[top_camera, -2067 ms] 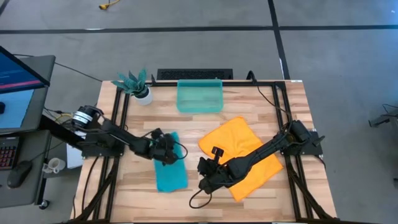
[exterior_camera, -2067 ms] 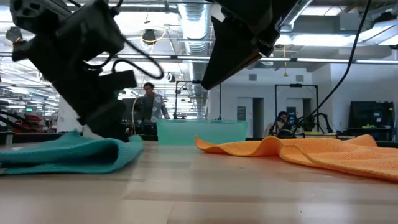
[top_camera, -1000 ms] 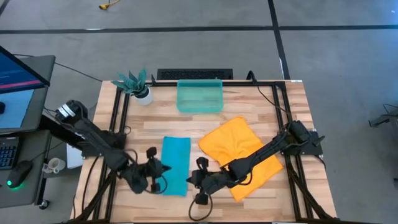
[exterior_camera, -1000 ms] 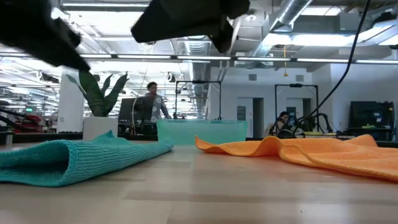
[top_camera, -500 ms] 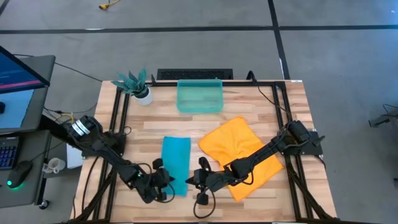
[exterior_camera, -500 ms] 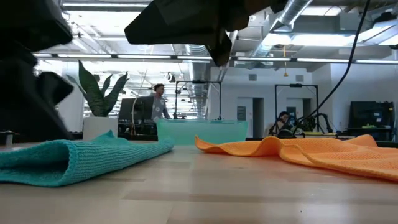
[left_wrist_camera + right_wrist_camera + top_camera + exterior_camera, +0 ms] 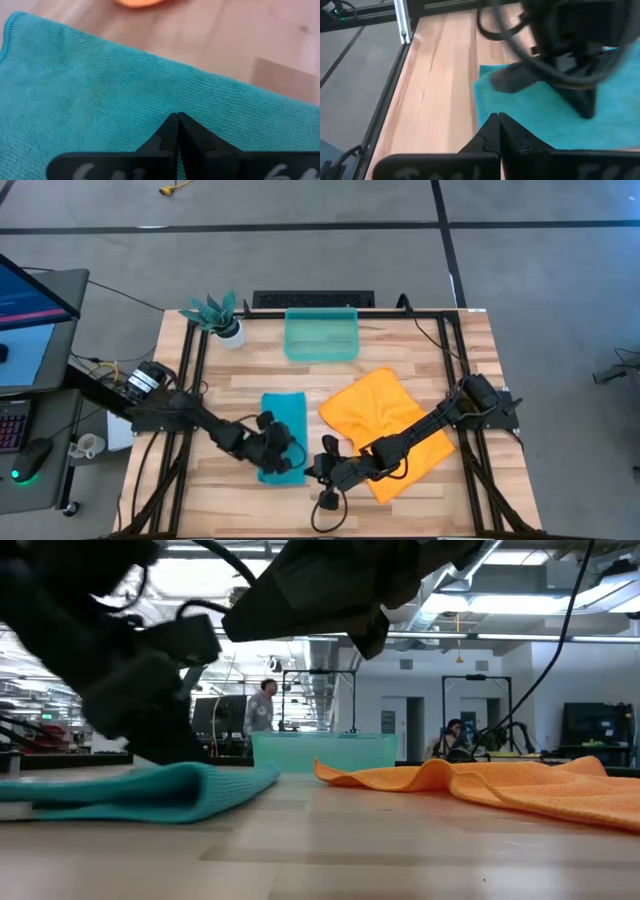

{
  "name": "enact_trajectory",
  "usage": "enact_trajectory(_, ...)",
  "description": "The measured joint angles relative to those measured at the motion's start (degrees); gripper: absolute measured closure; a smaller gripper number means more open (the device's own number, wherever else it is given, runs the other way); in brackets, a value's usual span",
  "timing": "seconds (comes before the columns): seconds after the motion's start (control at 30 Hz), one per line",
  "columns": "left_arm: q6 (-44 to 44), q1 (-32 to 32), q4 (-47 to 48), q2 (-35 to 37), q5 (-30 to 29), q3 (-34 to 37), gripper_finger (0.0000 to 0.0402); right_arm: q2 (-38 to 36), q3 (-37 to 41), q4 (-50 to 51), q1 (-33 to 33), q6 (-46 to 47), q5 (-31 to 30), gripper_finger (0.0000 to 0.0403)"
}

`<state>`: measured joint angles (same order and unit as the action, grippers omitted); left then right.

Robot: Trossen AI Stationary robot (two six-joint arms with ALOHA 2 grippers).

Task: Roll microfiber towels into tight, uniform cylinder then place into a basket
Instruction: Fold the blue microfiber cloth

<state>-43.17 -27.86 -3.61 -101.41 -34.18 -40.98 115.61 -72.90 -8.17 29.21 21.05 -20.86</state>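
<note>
The left gripper (image 7: 278, 457) had moved back onto the teal towel's (image 7: 283, 428) near end, jaws pressed together; the right gripper (image 7: 322, 470), shut too, hovered beside it. The basket (image 7: 321, 335) sat well beyond.

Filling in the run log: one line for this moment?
left end effector shut on teal towel | right end effector shut beside it | basket empty

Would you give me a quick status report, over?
Left gripper shut, on the teal towel. Right gripper shut beside its near edge, holding nothing. Orange towel unrolled; basket empty. Nothing in the way.
</note>
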Motion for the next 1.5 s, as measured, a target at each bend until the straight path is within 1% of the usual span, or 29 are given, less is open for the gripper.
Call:
enact_trajectory(0.17, 0.17, 5.61, 0.1, 0.07, 1.03, -0.05, 0.0401, 0.0, 0.0, 3.69, -0.07, 2.55, 0.0, 0.0387)
enact_trajectory(0.33, 6.09, 8.54, -2.18, 0.07, 3.23, -0.03, 0.0401, 0.0, 0.0, 7.96, -0.86, 5.99, -0.04, 0.0386)
enact_trajectory(0.43, 9.33, 7.67, -3.12, 0.07, 4.0, -0.3, 0.0401, 0.0, 0.0, 9.59, -1.73, 6.39, -0.16, 0.0387)
enact_trajectory(0.57, 11.68, 4.96, -2.48, 0.78, 1.57, -1.69, 0.0401, 0.0, 0.0, 10.17, -2.95, 6.55, 0.29, 0.0388)
enact_trajectory(0.63, 12.1, 3.63, -0.64, 1.49, 0.36, -2.5, 0.0401, 0.0, 0.0, 9.7, -3.15, 6.55, 0.82, 0.0388)
enact_trajectory(0.7, 12.11, 2.41, 1.45, 1.7, 0.35, -3.79, 0.0401, 0.0, 0.17, 8.63, -3.14, 6.55, 1.07, 0.0387)
enact_trajectory(0.9, 7.92, -3.07, 9.03, 2.21, 0.94, -6.1, 0.0401, 0.0, 3.49, 3.18, -2.14, 7.47, 1.14, 0.039)
enact_trajectory(1.0, 4.44, -6.05, 9.31, 2.14, 1.59, -6.03, 0.0401, 0.0, 4.21, 1.62, -1.85, 7.47, 1.08, 0.039)
enact_trajectory(1.13, -0.22, -9.06, 11.57, 2.1, -1.12, -5.78, 0.0401, 0.0, 5.15, -0.74, -2.3, 7.22, -0.07, 0.0387)
enact_trajectory(1.2, -2.65, -9.69, 13.09, 2.1, -2.81, -5.78, 0.0401, 0.0, 6.33, -4.14, -2.39, 6.94, -0.26, 0.0388)
enact_trajectory(1.3, -4.53, -9.92, 14.44, 2.08, -3.27, -5.74, 0.0401, 0.0, 8.04, -7.57, -2.29, 6.14, -0.23, 0.0391)
enact_trajectory(1.43, -5.8, -10.04, 14.83, 2.05, -0.95, -5.74, 0.0401, 0.49, 8.22, -9.26, -2.25, 6.04, -0.23, 0.0392)
enact_trajectory(1.5, -7.18, -10.65, 15.68, 2.04, 0.58, -5.74, 0.0401, 3.66, 7.84, -15.32, -2.34, 5.7, -0.06, 0.0391)
